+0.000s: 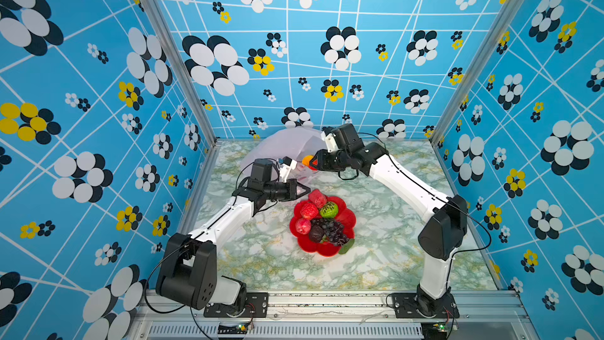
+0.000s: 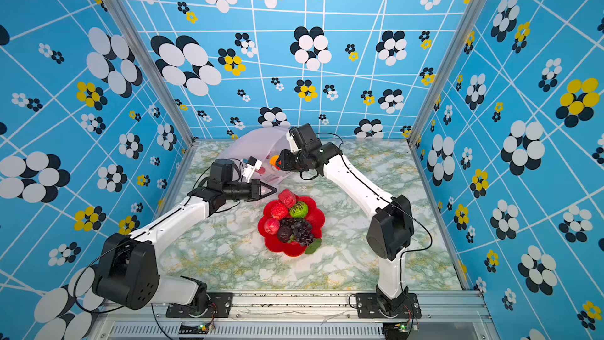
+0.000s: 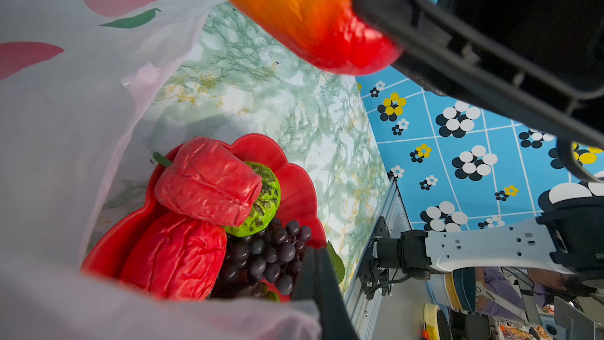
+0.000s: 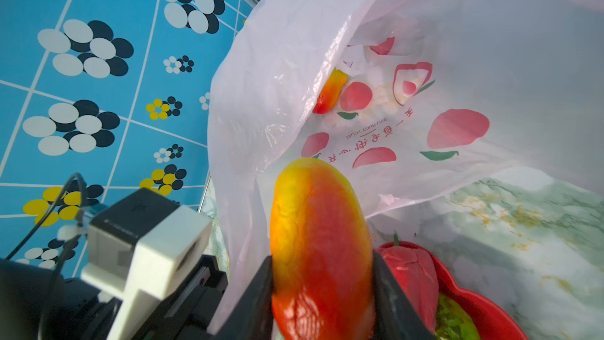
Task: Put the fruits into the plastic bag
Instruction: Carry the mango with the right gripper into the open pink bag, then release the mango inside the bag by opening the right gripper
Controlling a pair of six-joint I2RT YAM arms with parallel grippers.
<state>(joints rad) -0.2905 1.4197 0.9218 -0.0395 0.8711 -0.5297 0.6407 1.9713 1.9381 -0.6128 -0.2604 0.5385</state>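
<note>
And there's the right hand (image 1: 312, 162), its two fingers spread partway and clamped on one yellow-orange-and-red toy mango (image 4: 320, 250), held right at the mouth of the thin translucent pale-pink plastic bag (image 4: 490, 60). That bag sits toward the far edge of the green-marbled table (image 1: 392, 240), a little left of the middle. The left hand (image 1: 304, 190) is pinched tight on the bag's near edge, with the film gathered at its fingers and the mouth lifted. Deep inside the bag, the right wrist view shows one orange-and-red toy fruit (image 4: 330, 93) lying on the film. That makes one in the bag and one in the grip. Now the one red flower-shaped plate (image 1: 348, 220), near the middle of the table and just on the near side of the bag, with six fruits on it. There are two wrinkled red toy fruits (image 1: 317, 197) touching each other at its far rim, and one bumpy green toy fruit (image 1: 328, 209) beside them. Add one smooth red toy apple (image 1: 303, 226) on the left, one dark purple grape bunch (image 1: 334, 230) and one dark brown round toy fruit (image 1: 316, 233). One green leaf (image 1: 346, 246) hangs over the near right rim. As for writing, red letters on the bag read "ENJOY YOUR LIFE" (image 4: 366, 129). A row of red Chinese characters runs beside them, too small to read, among red petal shapes with green leaves.
</note>
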